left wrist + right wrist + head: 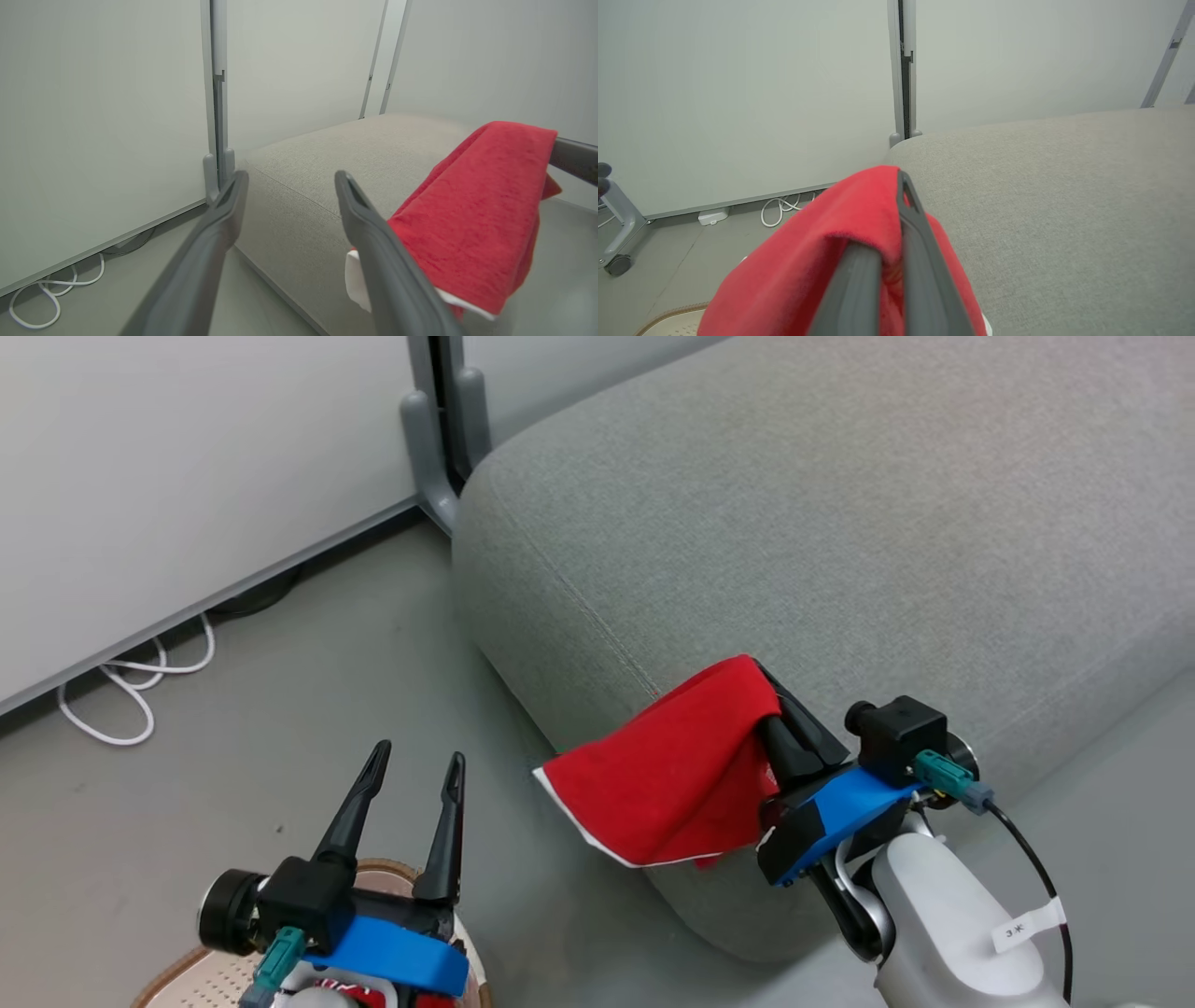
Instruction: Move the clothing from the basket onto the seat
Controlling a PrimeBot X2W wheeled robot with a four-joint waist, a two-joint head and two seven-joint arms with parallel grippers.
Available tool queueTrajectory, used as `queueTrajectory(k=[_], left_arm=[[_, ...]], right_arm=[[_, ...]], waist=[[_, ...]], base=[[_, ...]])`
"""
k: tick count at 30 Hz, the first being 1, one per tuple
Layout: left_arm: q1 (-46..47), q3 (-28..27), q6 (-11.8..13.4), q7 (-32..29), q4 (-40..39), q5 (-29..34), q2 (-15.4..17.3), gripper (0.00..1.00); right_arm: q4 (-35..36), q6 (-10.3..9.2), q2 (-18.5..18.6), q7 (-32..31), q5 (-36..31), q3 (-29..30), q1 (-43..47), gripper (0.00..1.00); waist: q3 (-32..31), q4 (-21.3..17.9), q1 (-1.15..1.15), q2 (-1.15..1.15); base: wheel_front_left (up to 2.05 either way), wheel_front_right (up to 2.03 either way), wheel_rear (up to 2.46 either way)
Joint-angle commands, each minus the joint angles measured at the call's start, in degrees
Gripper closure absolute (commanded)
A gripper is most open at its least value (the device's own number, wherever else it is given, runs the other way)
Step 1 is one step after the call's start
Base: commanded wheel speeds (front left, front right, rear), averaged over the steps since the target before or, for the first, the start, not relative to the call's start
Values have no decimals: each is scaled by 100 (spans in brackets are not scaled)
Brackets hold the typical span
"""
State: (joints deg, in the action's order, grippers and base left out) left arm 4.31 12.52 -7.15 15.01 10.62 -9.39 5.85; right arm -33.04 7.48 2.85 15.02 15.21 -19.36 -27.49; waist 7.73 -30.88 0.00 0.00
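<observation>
A bright red garment with white trim [677, 765] hangs from my right gripper [761, 683], which is shut on it just above the front edge of the grey seat [887, 523]. In the right wrist view the red cloth [822, 252] drapes over my closed fingers [920, 252], with the seat [1064, 186] ahead. My left gripper [415, 770] is open and empty, over the cream basket [201, 975] at the lower left; a bit of red clothing [341, 989] shows under the wrist. The left wrist view shows the hanging garment [481, 214] to the right of its fingers [373, 242].
A pale wall panel with a grey post [439, 429] stands behind the seat's left corner. A white cable [131, 691] loops on the grey floor along the wall. A wheeled grey leg [619, 228] stands at the left in the right wrist view.
</observation>
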Motion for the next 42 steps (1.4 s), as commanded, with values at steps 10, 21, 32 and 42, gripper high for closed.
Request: queueTrajectory(k=[10,21,32,42], left_arm=[[267,250,-45,25,92,-99,175,0],[336,98,-46,25,-146,-23,240,0],[846,263,-47,26,-609,102,701,0],[1483,334,-47,-64,-1225,199,1174,0]], right_arm=[[240,3,5,23,-117,260,254,100],[48,2,10,-90,-195,525,-546,100],[-452,3,133,-154,-633,2037,-2358,100],[-896,3,929,-68,-888,3745,-3843,100]], waist=[[145,-83,0,0],[590,-24,0,0],[1899,382,0,0],[3272,898,0,0]], base=[[0,0,0],[0,0,0],[0,0,0],[0,0,0]])
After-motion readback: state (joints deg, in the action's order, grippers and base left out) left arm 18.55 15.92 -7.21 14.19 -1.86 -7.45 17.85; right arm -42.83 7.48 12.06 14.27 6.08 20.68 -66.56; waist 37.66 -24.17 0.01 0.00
